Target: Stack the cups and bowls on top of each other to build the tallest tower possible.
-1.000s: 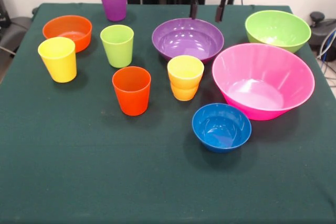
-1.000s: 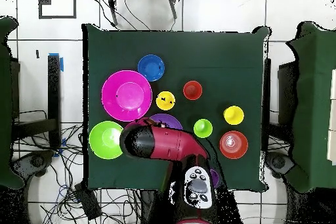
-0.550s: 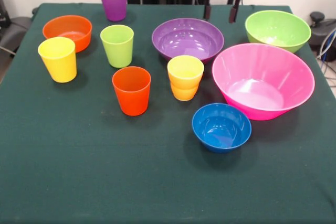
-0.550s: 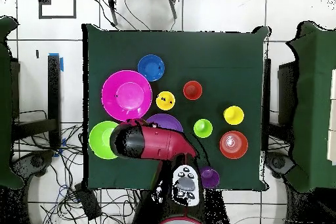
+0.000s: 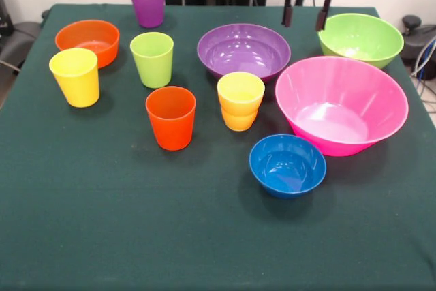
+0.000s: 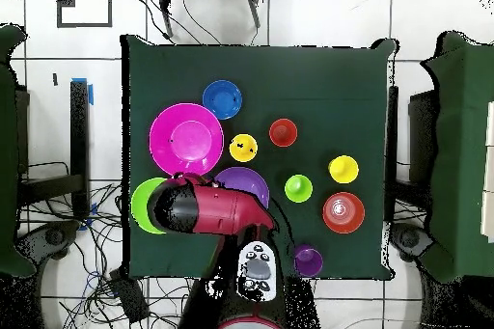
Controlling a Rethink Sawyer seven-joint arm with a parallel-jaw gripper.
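Observation:
My gripper (image 5: 304, 25) hangs open and empty at the table's far side, above the gap between the purple bowl (image 5: 243, 51) and the lime green bowl (image 5: 360, 37), close to the green one's left rim. The big pink bowl (image 5: 340, 117) stands in front of them, with the blue bowl (image 5: 287, 165) nearer still. At the far left sits the orange bowl (image 5: 87, 37). The cups stand upright and apart: purple (image 5: 147, 2), lime green (image 5: 152, 59), yellow (image 5: 75, 77), orange-red (image 5: 170, 118), yellow-orange (image 5: 240, 101). From overhead, the arm (image 6: 207, 209) hides part of the green bowl (image 6: 143, 205).
A dark green cloth (image 5: 136, 223) covers the table, with open cloth along the near edge. Chairs and cables lie around the table's sides in the overhead view.
My gripper has moved sideways along the far edge, from above the purple bowl's far rim towards the lime green bowl. Cups and bowls have not moved.

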